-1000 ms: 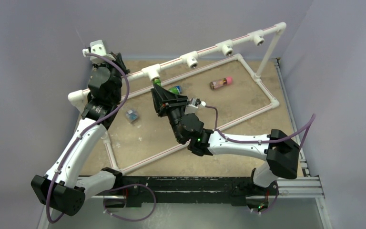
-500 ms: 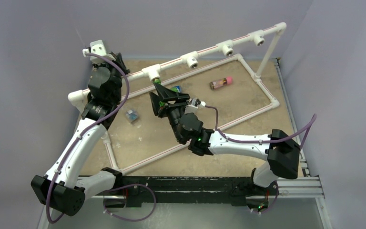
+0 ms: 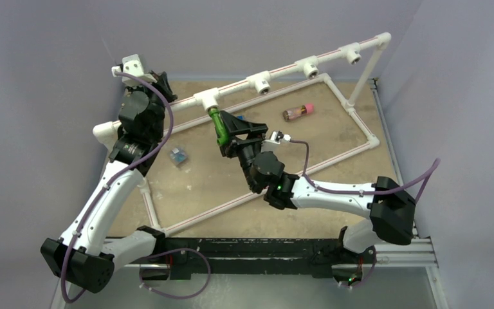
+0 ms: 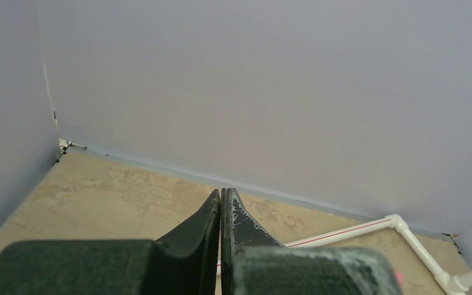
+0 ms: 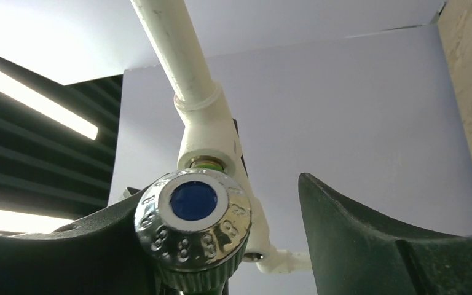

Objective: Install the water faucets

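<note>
A bright green water faucet (image 3: pixel 217 129) hangs by its stem from the leftmost white tee fitting (image 3: pixel 207 100) on the raised pipe. In the right wrist view its chrome knob with a blue cap (image 5: pixel 192 227) sits under the tee (image 5: pixel 212 138). My right gripper (image 3: pixel 227 132) (image 5: pixel 239 206) stands open around the faucet. The knob rests against the left finger, and the right finger (image 5: pixel 356 239) is well apart from it. My left gripper (image 3: pixel 161 85) (image 4: pixel 221 195) is shut on nothing, up by the pipe's left end.
Further tees (image 3: pixel 263 82) (image 3: pixel 309 66) (image 3: pixel 352 53) line the raised pipe. A white pipe frame (image 3: pixel 359 125) lies on the tan board. A pink-capped piece (image 3: pixel 298 112) and a small blue piece (image 3: pixel 178 156) lie loose on the board.
My right gripper's jaws have opened off the green faucet and the arm has shifted slightly right. The faucet stays hanging in the tee. The left arm has not moved.
</note>
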You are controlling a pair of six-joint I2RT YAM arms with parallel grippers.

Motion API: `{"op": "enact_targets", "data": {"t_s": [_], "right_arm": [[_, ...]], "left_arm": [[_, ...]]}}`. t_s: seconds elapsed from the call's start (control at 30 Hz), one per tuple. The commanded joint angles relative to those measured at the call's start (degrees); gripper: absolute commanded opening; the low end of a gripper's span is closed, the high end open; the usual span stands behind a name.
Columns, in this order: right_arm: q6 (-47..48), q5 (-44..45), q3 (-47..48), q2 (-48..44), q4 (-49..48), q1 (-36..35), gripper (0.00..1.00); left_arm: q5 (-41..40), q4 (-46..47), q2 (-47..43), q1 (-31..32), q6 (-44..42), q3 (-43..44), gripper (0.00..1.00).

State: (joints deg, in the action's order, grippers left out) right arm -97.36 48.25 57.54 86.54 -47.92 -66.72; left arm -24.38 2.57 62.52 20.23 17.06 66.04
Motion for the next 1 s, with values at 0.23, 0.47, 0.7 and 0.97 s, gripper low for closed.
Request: {"op": "enact_targets", "data": {"t_s": [0.23, 0.47, 0.7, 0.97], "right_arm": [[11.7, -3.3, -5.7, -8.4, -5.6, -0.1, 0.78], [18.4, -8.1, -8.6, -13.6, -4.3, 0.0, 0.82], [25.6, -9.1, -13.3, -23.9, 2.6, 1.5, 0.86], [50.3, -12.1, -11.6, -34.3, 10.5, 3.3, 0.87]], "left_arm": [[4.0, -20.2, 1.5, 2.4, 2.2, -3.3, 0.00], [4.0, -19.9, 2.6, 1.2, 2.1, -2.9, 0.00], [3.6, -19.5, 4.1, 0.0, 1.7, -2.2, 0.00], [3.2, -18.4, 4.9, -1.3, 0.5, -2.6, 0.00]]}}
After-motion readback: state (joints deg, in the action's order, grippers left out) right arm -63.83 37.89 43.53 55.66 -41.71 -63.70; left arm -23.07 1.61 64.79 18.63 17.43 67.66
